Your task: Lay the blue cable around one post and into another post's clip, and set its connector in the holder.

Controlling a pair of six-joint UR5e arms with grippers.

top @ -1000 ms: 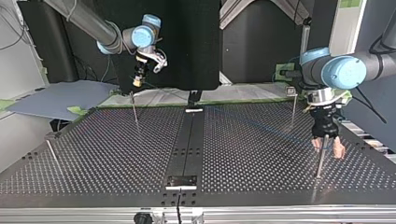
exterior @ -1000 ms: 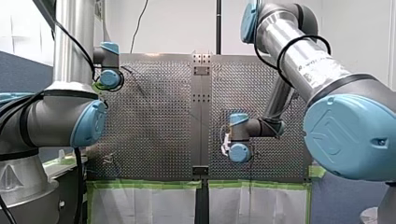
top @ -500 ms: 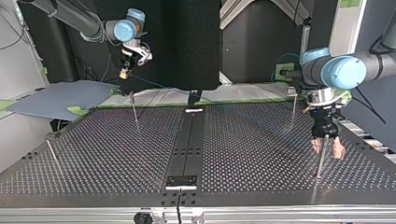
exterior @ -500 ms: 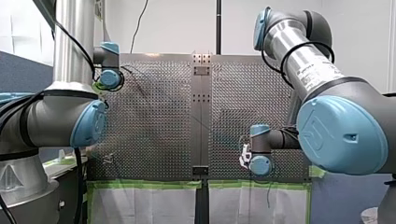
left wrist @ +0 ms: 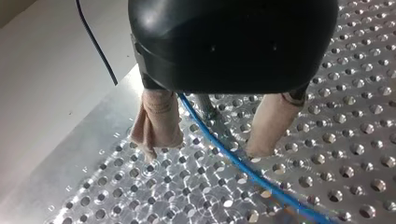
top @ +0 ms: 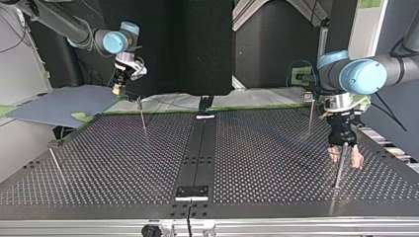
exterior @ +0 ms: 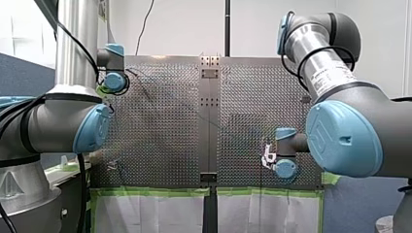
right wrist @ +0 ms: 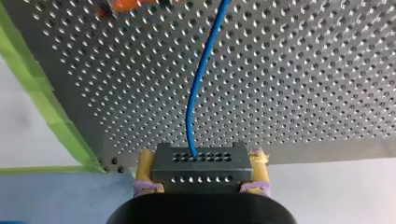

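In the right wrist view my right gripper (right wrist: 201, 156) is shut on a black connector block (right wrist: 201, 168). The blue cable (right wrist: 198, 88) leaves the block and runs ahead over the perforated table. In the top view this gripper (top: 117, 90) hangs past the table's far edge at the left. My left gripper (left wrist: 205, 149) stands open low over the table, its beige pads (left wrist: 268, 126) on either side of the blue cable (left wrist: 243, 168) and a thin post (left wrist: 208, 105). In the top view it (top: 346, 157) straddles the post (top: 339, 170) at the right.
Other thin posts stand at the top view's far left (top: 142, 116), near left (top: 54, 159) and far right (top: 310, 116). A small plate (top: 192, 191) sits on the dark centre strip near the front edge. Green tape (right wrist: 42, 93) lines the table edge; something orange (right wrist: 126, 4) lies ahead.
My right arm has carried the connector toward the top view's left and out past the table's far edge. My left arm has stayed at its post.
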